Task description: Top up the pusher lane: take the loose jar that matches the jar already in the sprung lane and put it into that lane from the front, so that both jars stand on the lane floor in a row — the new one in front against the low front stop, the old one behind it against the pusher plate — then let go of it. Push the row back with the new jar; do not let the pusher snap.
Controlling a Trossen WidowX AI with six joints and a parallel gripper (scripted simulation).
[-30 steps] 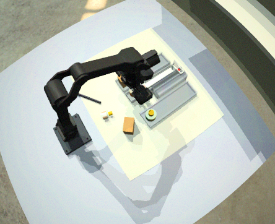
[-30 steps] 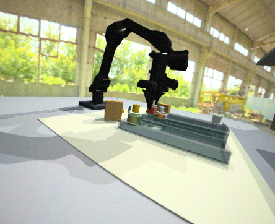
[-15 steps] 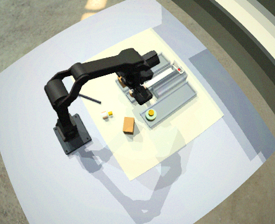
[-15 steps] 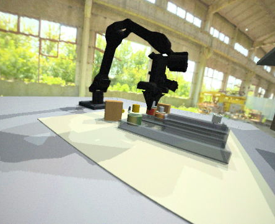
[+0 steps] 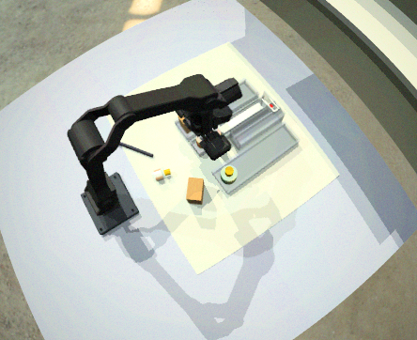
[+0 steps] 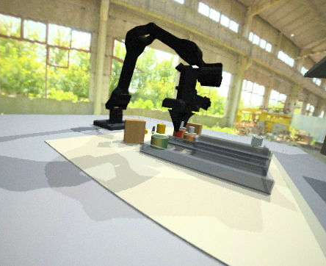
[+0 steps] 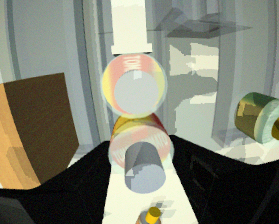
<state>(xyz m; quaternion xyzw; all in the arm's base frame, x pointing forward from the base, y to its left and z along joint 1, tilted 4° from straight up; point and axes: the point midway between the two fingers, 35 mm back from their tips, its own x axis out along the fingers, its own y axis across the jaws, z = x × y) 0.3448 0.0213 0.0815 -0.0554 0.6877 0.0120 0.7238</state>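
On the pale surface point(image 5: 264, 301) a cream mat point(image 5: 217, 244) carries everything. Nearest in the exterior view, at the front of the grey lane rack point(image 6: 221, 162), a green jar with a yellow lid point(image 5: 228, 174) stands in the outermost tray. Left of it a wooden block point(image 5: 194, 190) rests on the mat, and beyond that a small white and yellow jar point(image 5: 162, 174) lies on its side. A thin dark rod point(image 5: 137, 150) lies on the mat near the arm's base point(image 5: 110, 207).

The gripper point(image 7: 138, 163) points down over the front end of the middle lane, and its fingers are clamped on the held jar point(image 7: 139, 152), a red and orange jar with a grey lid, at about half their spread. In the wrist view the matching jar point(image 7: 134, 86) stands just behind it in the same lane, the two touching or nearly so. A white pusher strip point(image 7: 130, 16) runs back along the lane from that rear jar. At the far end of the rack sits a small block with a red mark point(image 5: 271, 106)
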